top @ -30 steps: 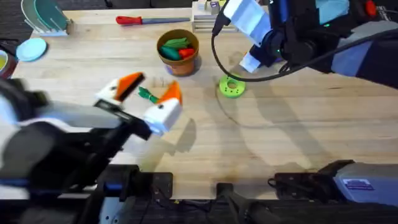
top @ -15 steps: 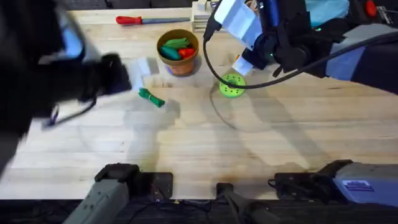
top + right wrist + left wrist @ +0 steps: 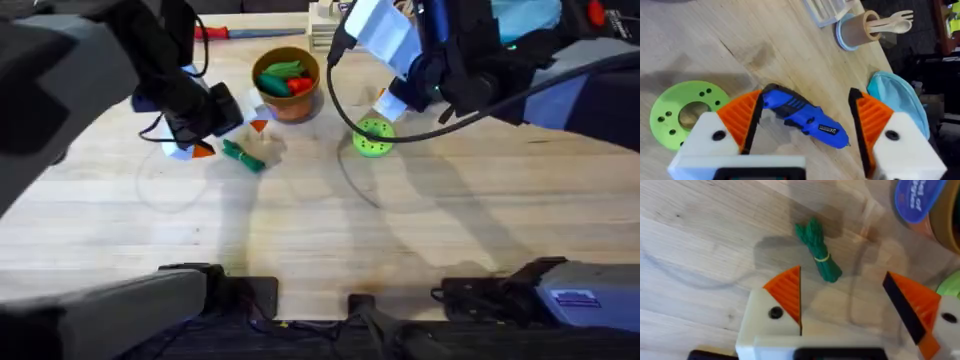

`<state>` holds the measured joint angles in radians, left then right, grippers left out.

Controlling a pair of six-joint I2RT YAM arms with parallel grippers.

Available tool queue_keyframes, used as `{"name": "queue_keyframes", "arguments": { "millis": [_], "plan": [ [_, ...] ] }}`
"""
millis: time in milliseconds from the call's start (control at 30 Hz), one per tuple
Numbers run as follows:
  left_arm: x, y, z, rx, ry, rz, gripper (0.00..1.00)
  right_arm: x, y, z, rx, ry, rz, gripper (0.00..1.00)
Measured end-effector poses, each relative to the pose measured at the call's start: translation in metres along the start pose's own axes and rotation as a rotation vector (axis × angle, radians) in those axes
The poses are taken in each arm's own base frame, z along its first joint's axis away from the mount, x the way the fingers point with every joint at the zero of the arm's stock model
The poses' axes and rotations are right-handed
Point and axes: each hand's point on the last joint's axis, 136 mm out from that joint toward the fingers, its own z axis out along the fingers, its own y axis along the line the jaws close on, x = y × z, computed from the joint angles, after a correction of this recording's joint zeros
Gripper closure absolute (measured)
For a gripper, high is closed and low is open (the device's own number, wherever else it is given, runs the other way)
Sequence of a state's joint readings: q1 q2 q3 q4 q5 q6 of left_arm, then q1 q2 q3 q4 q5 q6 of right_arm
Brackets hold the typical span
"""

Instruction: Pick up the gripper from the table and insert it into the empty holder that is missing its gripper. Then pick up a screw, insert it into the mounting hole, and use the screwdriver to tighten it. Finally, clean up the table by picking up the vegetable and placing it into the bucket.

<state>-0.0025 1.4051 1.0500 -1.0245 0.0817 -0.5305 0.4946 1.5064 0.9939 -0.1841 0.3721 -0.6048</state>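
Left wrist view, left gripper (image 3: 850, 310) wide open, empty, above vegetable (image 3: 818, 256)

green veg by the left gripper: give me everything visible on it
The vegetable is a small slim dark-green toy, looking like a bundle of stalks cinched by a thin yellow-green band, flared at one end and rounded at the other. It lies flat on the table, near the bucket. The left gripper is above it, fingers open, the rounded end nearest them; nothing visibly grips it. Material looks like moulded plastic or rubber.
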Motion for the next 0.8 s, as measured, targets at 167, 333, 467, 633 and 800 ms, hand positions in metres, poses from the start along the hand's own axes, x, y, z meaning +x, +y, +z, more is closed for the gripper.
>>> {"name": "queue_keyframes", "arguments": {
  "millis": [167,333,467,633,800],
  "plan": [
    [0.008,0.006,0.026,-0.058,0.103,-0.121,0.008,0.000,0.000,0.000,0.000,0.001,0.000,0.008],
    [0.012,0.018,0.052,-0.162,0.158,-0.284,0.008,0.000,0.000,0.000,0.000,0.001,0.000,0.007],
    [0.007,0.021,0.064,-0.192,0.148,-0.357,0.008,0.001,0.001,0.000,-0.002,0.003,0.000,0.009],
    [0.004,0.022,0.069,-0.207,0.133,-0.396,0.077,0.003,0.002,0.000,-0.009,0.012,-0.002,0.007],
    [0.002,0.024,0.070,-0.218,0.118,-0.412,0.646,0.004,0.003,0.000,-0.010,0.015,-0.003,0.008]
  ]
}}
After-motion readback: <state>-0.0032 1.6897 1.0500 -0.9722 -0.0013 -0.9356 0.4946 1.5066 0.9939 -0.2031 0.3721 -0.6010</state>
